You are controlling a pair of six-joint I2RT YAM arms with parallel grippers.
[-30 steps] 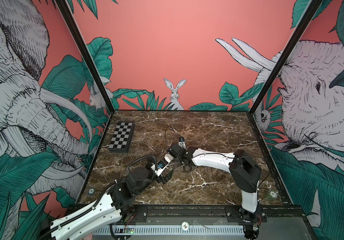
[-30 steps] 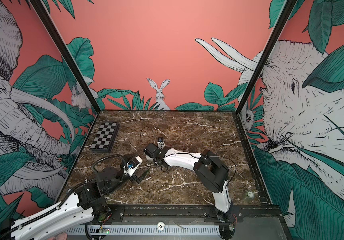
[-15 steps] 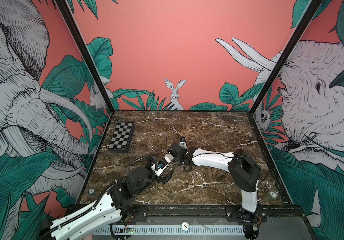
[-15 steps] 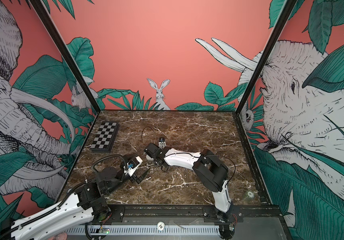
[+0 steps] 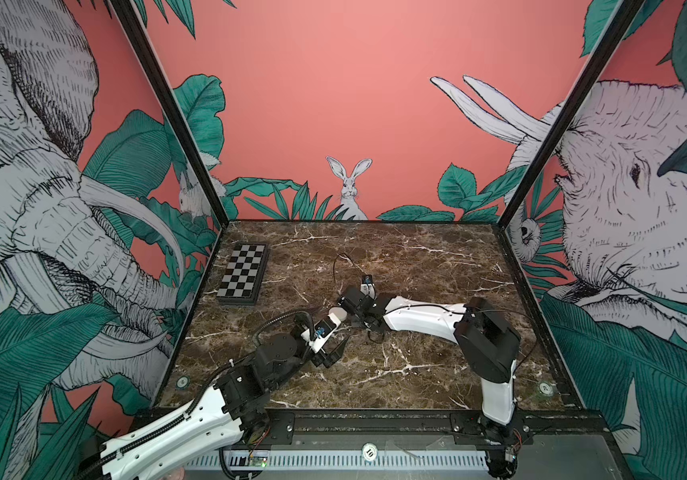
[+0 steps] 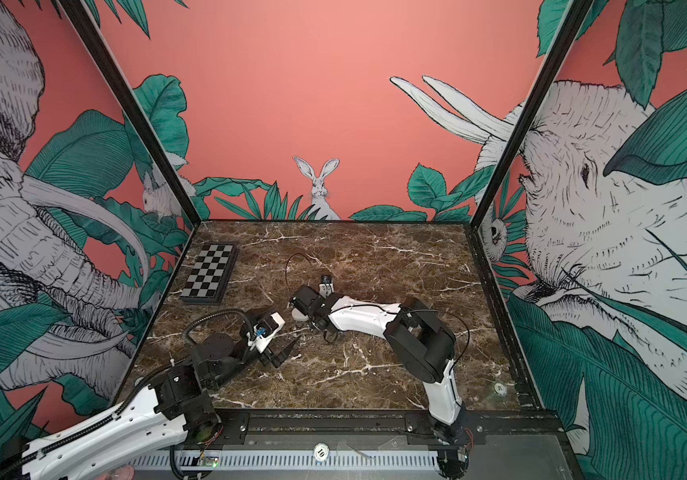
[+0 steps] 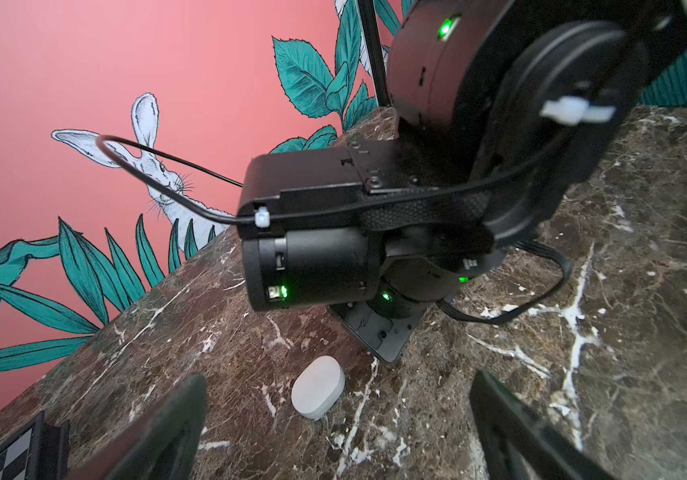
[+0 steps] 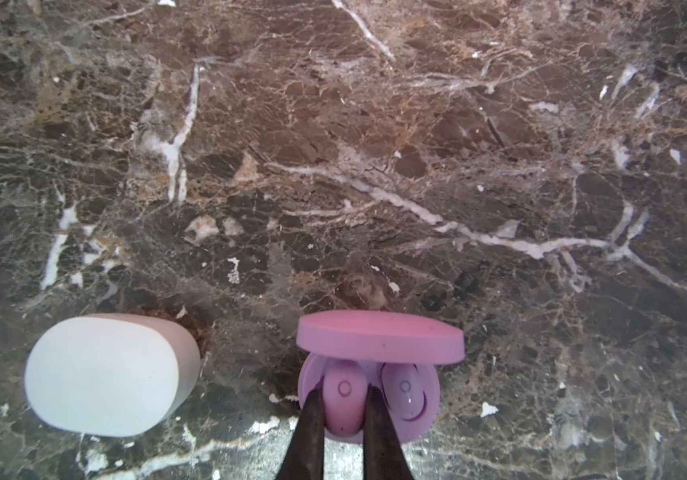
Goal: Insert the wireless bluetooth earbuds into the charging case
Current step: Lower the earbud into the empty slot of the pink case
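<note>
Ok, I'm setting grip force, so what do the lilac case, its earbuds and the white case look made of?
Lilac case: probably matte plastic; flat, even colour with no glare.
Lilac earbuds: seemingly matte or satin plastic; soft shading on the shells.
White case: seemingly matte or satin plastic; only soft shading across its rounded top.

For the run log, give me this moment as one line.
right hand: shut on lilac earbud in open lilac case | second lilac earbud: seated | white case: closed, alongside | left hand: open, empty
</note>
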